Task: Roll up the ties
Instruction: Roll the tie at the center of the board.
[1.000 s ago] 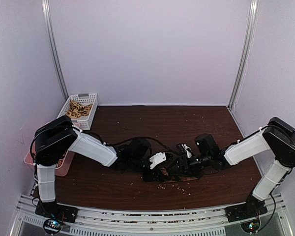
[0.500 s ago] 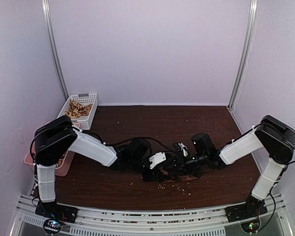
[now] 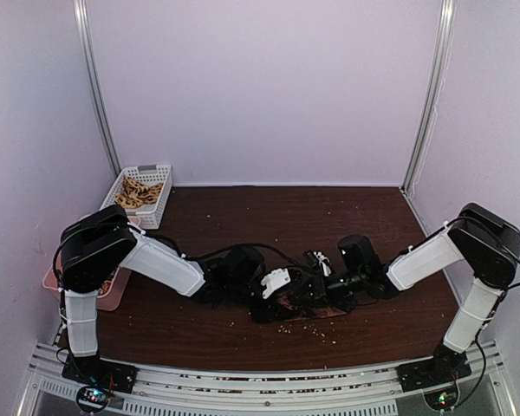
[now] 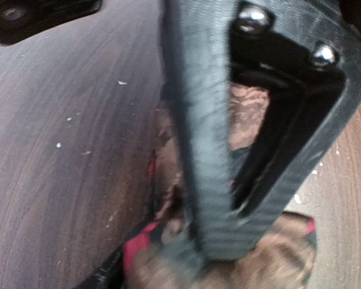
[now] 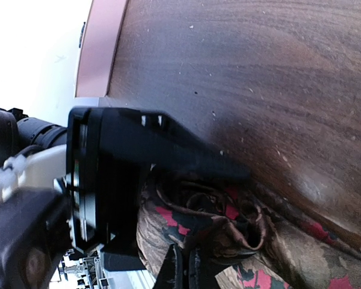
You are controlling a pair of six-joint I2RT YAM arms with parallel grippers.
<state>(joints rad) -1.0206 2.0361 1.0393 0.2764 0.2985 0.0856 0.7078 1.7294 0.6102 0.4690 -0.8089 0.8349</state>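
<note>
Dark brown wood table [image 3: 269,217] under your two arms; one tie [image 5: 210,220] lies on it near the front edge, about mid-table, right where the arms meet; brown patterned fabric, red and dark patches in its camouflage print. Its left end is bunched into loose folds; the rest runs out flat toward the right, so the long axis goes left-right, roughly parallel to the table's front edge.

Your right gripper [image 5: 182,265] has its jaws closed tight, tips in at the folds; can't tell if fabric is actually pinched between them. Your left gripper [image 3: 288,302] sits low over the bunched end, one finger [image 4: 204,150] with its tip down at the fabric; its jaws are apart; whether they're moving, can't tell from these views.

One white lattice basket [image 3: 159,213] at the back-left corner, holding a heap of ties [image 3: 139,192], tan, too tangled to count; one pink tray [image 3: 114,295] at the left edge, partly behind your left arm; pale crumbs [image 3: 284,329] scattered just in front of the grippers.
</note>
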